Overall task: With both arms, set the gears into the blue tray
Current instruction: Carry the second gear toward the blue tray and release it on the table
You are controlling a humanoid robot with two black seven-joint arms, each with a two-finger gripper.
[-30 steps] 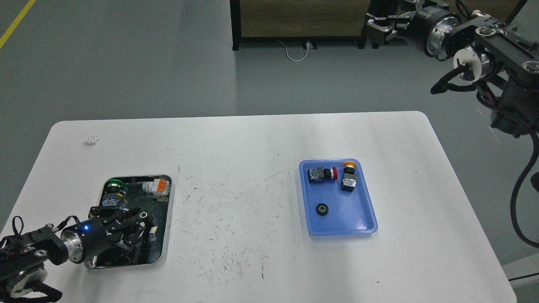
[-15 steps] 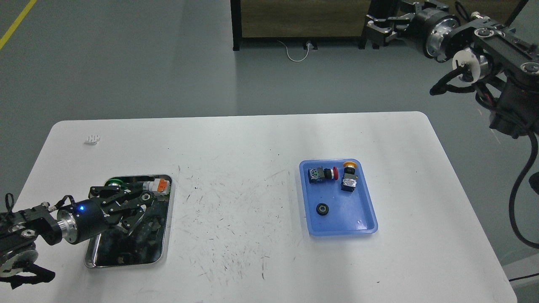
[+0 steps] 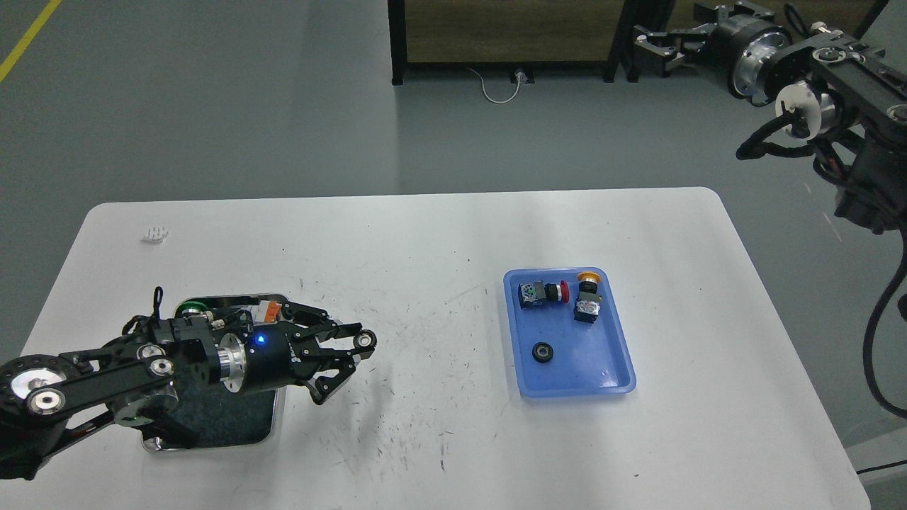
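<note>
- Head view, largest thing first: the white worktop (image 3: 425, 234) fills the lower two thirds of the frame, scuffed with dark marks around its middle.
- Steel tray (image 3: 278, 407) lies at lower left, mostly hidden behind the left arm; a green-capped part and an orange-and-white part show at its upper edge.
- Blue tray (image 3: 615, 368) lies right of centre, its long axis running up and down the frame with a slight lean. Two push-button switches (image 3: 542, 292) sit side by side in its upper end.
- Left claw (image 3: 347, 365) hangs over bare worktop just right of the steel tray, pointing toward the right of the frame. Its two fingers are nearly closed, and a small ring sits at the upper fingertip; this looks like the carried gear (image 3: 365, 341), hole facing the camera, though how it is held I cannot tell.
- Right claw (image 3: 655, 49) is at the upper right, off the worktop and well apart from everything; its fingers read as spread with nothing between them.
- Second gear (image 3: 543, 352) lies flat in the blue tray's lower left part, axis upright, apart from the switches.
- Handling, as a judgement: each gear looks light, stiff and not fragile. Being small and round, it could slip or roll, so pinching across the toothed rim seems best.
</note>
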